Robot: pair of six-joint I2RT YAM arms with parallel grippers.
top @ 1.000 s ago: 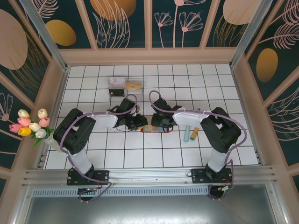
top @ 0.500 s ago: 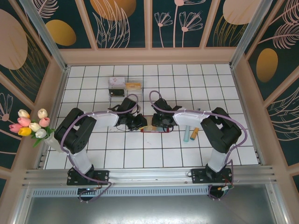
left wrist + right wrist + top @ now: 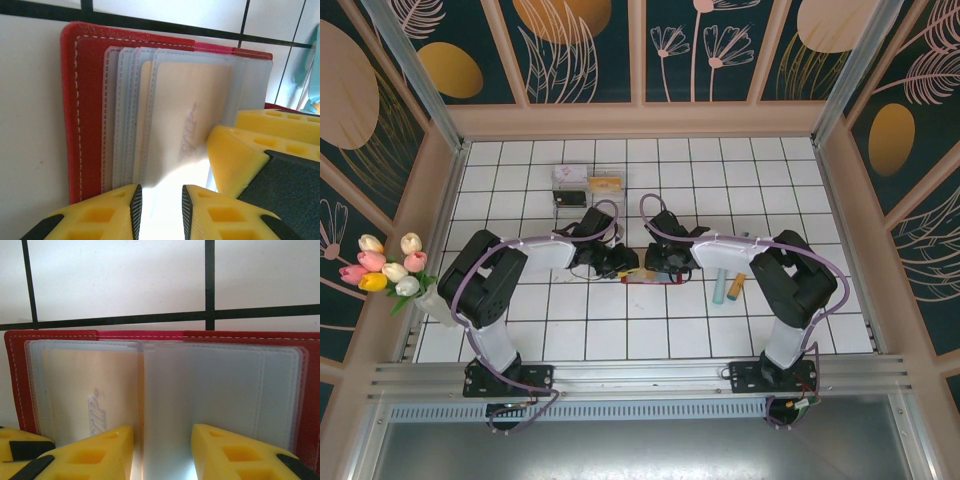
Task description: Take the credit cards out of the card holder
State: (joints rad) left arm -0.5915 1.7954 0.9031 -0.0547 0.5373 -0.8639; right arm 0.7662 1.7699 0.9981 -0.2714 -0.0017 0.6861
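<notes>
Open card holder (image 3: 150, 335) (red-edged), tan credit card (image 3: 90, 390) inside; right end effector (image 3: 162, 430) spread apart

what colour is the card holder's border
Red with white stitching on the card holder; best seen in the left wrist view.

The white-tiled table (image 3: 650, 340), gridded with dark grout lines, carries the red card holder (image 3: 225, 390), lying open and flat at mid-table. A clear plastic box (image 3: 569, 186) sits toward the far side, a tan card (image 3: 605, 184) inside it. At the right lie a slim light blue object (image 3: 720, 288) and a slim tan-orange one (image 3: 736, 283), side by side.
</notes>
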